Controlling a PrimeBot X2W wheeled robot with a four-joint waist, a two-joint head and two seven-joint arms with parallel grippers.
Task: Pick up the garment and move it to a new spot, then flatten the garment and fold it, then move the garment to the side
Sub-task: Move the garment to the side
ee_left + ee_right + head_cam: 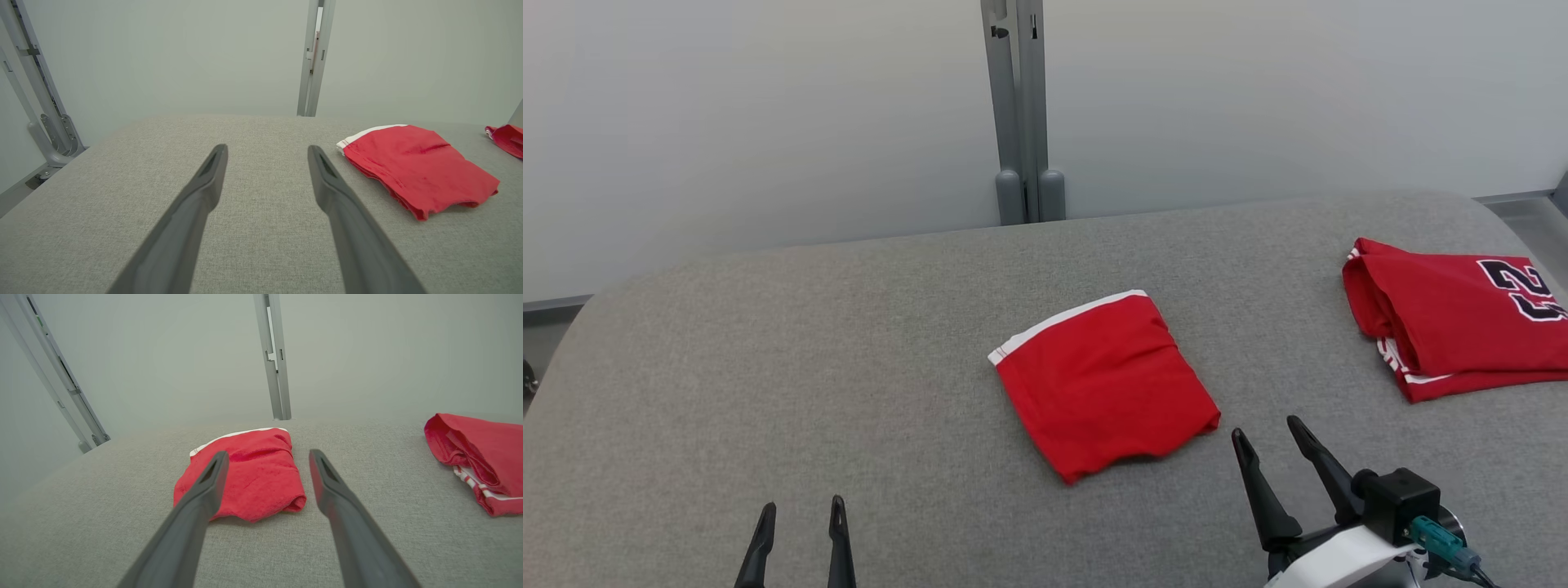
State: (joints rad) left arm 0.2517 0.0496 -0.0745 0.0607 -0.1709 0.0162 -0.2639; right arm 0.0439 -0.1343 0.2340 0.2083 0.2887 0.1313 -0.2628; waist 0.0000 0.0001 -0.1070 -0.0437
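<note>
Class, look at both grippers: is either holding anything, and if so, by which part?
Nothing is held. The left gripper and right gripper both stand open and empty, clear of the folded red garment on the grey surface.

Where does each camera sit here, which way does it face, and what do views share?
Head view: on the head, facing down at the grey surface; left gripper and right gripper, open, at bottom.
Left wrist view: along its fingers over bare surface toward the wall.
Right wrist view: along its fingers at the folded garment.
Shared: all three show that garment.
</note>
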